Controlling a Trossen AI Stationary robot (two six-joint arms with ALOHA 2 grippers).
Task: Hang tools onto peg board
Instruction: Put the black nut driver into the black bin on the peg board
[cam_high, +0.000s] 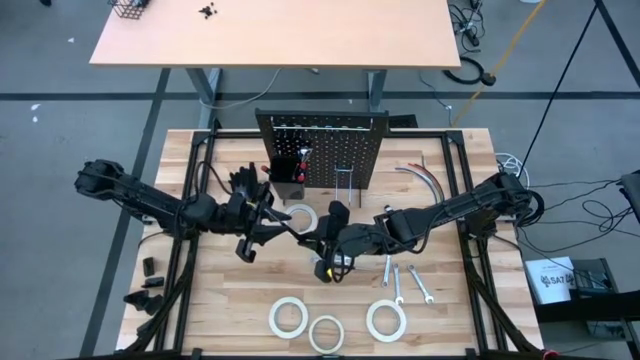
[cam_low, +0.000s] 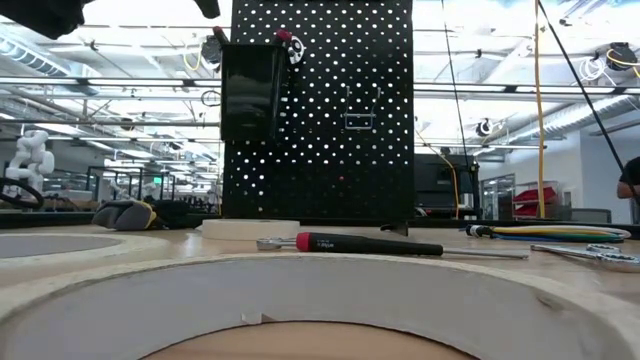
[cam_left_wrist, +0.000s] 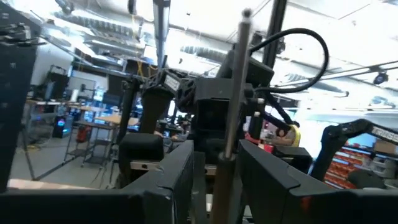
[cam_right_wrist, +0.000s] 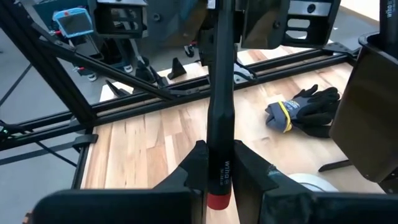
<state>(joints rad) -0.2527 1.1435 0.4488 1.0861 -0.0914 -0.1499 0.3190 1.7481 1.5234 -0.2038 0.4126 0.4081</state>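
Left gripper (cam_high: 268, 226) is closing on the thin steel shaft of a screwdriver (cam_high: 300, 236) held mid-air in front of the black perforated peg board (cam_high: 325, 150). Right gripper (cam_high: 325, 250) pinches its matte black handle. White tape rings (cam_high: 287, 317) lie flat on the slatted wood table (cam_high: 450, 310).

Arms: two, dark, jointed, slim links with bulkier joints
Left gripper (cam_high: 268, 228): black; flat angular fingers (cam_left_wrist: 171, 180); black cable looping overhead
Right gripper (cam_high: 322, 243): black; broad wedge-shaped fingers (cam_right_wrist: 189, 171); yellow patch on its wrist seen from above
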